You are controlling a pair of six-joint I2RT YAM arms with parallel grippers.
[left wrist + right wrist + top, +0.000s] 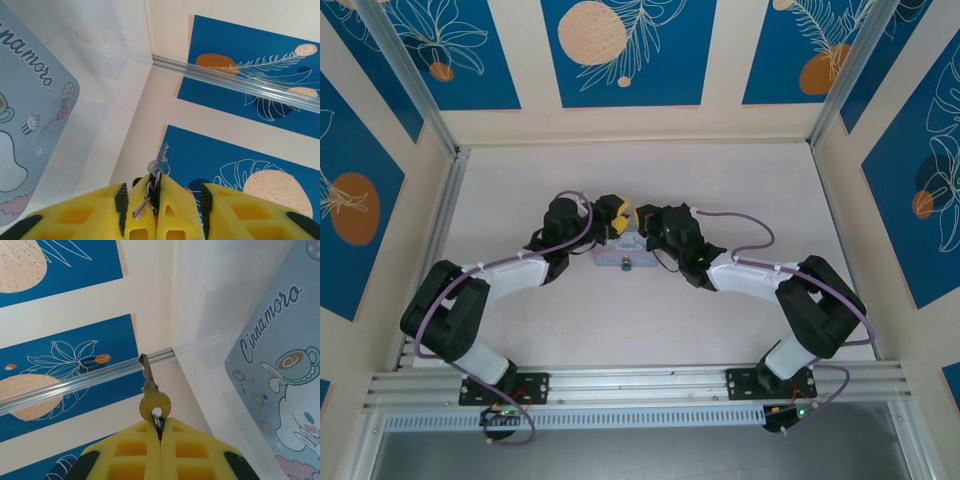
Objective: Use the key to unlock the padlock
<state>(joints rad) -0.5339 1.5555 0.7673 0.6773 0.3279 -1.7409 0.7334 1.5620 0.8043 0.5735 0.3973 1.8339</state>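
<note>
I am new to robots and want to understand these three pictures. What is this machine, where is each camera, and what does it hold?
These are two robot arms with yellow two-finger grippers. One camera looks down from above. Each wrist carries another camera, looking along its own fingers. On the white table lies a light blue cartoon tin. The right gripper is shut at the head of the key, which sticks out beyond its tips. The left gripper stands open, its fingers on either side of the right one's tips.
</note>
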